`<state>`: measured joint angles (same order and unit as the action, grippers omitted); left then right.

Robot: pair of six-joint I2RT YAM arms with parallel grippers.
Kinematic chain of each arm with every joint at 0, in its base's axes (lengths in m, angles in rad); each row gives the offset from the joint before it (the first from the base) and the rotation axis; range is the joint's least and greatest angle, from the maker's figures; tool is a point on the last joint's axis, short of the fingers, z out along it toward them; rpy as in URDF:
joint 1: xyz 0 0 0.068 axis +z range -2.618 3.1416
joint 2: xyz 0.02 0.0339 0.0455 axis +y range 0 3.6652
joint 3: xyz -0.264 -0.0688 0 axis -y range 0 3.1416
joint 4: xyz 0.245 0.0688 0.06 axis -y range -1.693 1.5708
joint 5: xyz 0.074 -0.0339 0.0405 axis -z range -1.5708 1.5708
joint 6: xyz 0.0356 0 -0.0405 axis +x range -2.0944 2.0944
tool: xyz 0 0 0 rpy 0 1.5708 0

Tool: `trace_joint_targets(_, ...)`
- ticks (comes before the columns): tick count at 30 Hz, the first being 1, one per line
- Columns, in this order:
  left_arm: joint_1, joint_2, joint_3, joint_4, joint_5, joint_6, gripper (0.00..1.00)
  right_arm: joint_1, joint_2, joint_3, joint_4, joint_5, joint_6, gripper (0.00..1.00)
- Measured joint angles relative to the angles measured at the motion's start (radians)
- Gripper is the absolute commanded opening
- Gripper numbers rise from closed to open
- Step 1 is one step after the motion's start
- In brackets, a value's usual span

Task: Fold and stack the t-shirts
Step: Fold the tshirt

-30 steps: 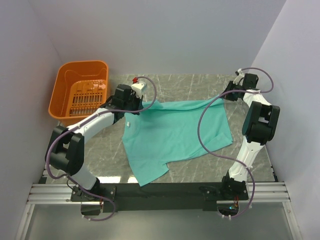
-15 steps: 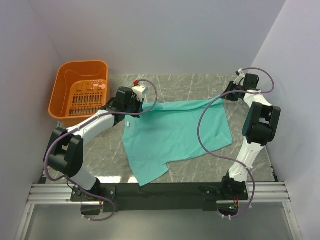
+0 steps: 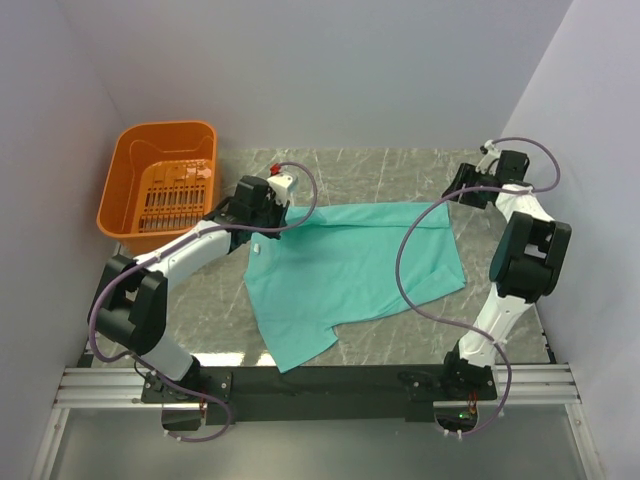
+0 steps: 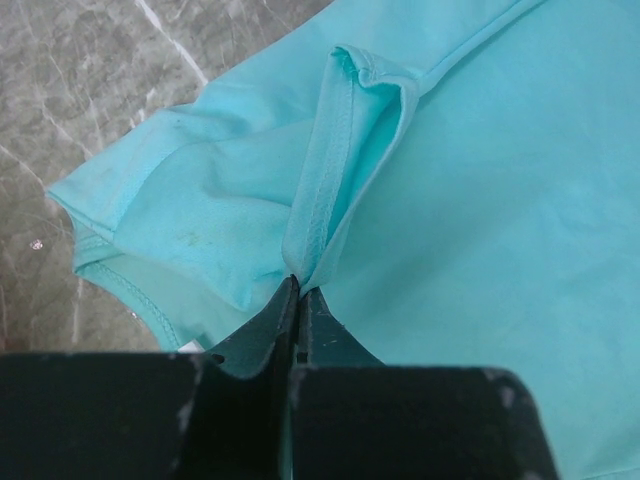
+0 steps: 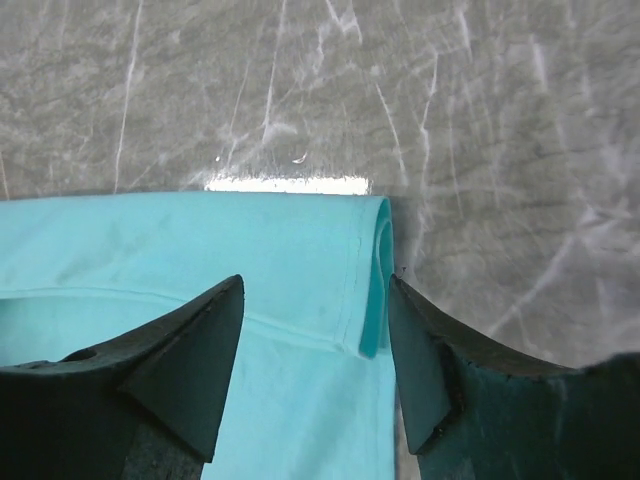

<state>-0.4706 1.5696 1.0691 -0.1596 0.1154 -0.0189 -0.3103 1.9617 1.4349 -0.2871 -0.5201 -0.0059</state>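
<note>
A teal-green t-shirt (image 3: 350, 265) lies spread on the marble table, its far edge stretched between the two arms. My left gripper (image 3: 283, 221) is at the shirt's far left corner, shut on a raised fold of hemmed fabric (image 4: 325, 190); the cloth comes out right at the tips of the left gripper (image 4: 298, 285). My right gripper (image 3: 453, 196) hovers at the far right corner. In the right wrist view the right gripper (image 5: 315, 290) is open, its fingers astride the folded hem corner (image 5: 368, 270) of the t-shirt, which lies flat on the table.
An orange plastic basket (image 3: 165, 128) stands at the back left, beside the left arm. Bare marble table (image 3: 380, 175) lies beyond the shirt. Grey walls close in on the left, back and right. The black rail of the arm bases runs along the near edge.
My right gripper has opened and let go of the shirt's far right corner, which now lies flat. The left gripper has shifted slightly toward the near edge, still pinching its fold.
</note>
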Motion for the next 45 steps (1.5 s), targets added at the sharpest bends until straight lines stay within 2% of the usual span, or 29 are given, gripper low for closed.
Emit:
trace_joint_targets(10,-0.013,0.0,-0.001,-0.014,-0.001,0.0,0.02,-0.013,-0.169,-0.091,-0.006,-0.021,-0.023,0.66)
trace_joint_targets(23,-0.06,0.0,-0.003,-0.038,-0.041,0.0,0.01,-0.013,-0.183,-0.163,-0.038,-0.047,-0.049,0.66)
trace_joint_targets(26,-0.065,0.0,-0.003,-0.048,-0.059,0.0,0.03,-0.013,-0.187,-0.167,-0.041,-0.048,-0.052,0.66)
trace_joint_targets(29,-0.067,0.0,-0.003,-0.051,-0.075,0.005,0.26,-0.013,-0.188,-0.167,-0.042,-0.05,-0.056,0.66)
trace_joint_targets(30,-0.068,0.0,-0.003,-0.055,-0.082,0.005,0.43,-0.013,-0.188,-0.167,-0.042,-0.05,-0.058,0.66)
trace_joint_targets(32,-0.071,-0.001,-0.003,-0.071,-0.095,0.002,0.58,-0.013,-0.191,-0.167,-0.045,-0.05,-0.063,0.66)
trace_joint_targets(33,-0.073,-0.004,-0.003,-0.077,-0.104,-0.001,0.72,-0.013,-0.193,-0.168,-0.046,-0.049,-0.067,0.66)
trace_joint_targets(34,-0.076,-0.014,-0.005,-0.085,-0.112,-0.004,0.76,-0.013,-0.199,-0.171,-0.047,-0.049,-0.07,0.66)
trace_joint_targets(36,-0.079,-0.063,-0.024,-0.088,-0.121,-0.027,0.82,-0.013,-0.216,-0.183,-0.048,-0.049,-0.076,0.66)
trace_joint_targets(38,-0.08,-0.143,-0.047,-0.085,-0.137,-0.055,0.82,-0.013,-0.239,-0.198,-0.05,-0.048,-0.084,0.66)
trace_joint_targets(42,-0.069,-0.264,-0.051,-0.047,-0.171,-0.159,0.81,-0.013,-0.262,-0.202,-0.049,-0.049,-0.093,0.66)
trace_joint_targets(45,-0.031,-0.241,-0.038,-0.019,-0.182,-0.278,0.79,-0.013,-0.263,-0.203,-0.05,-0.05,-0.099,0.66)
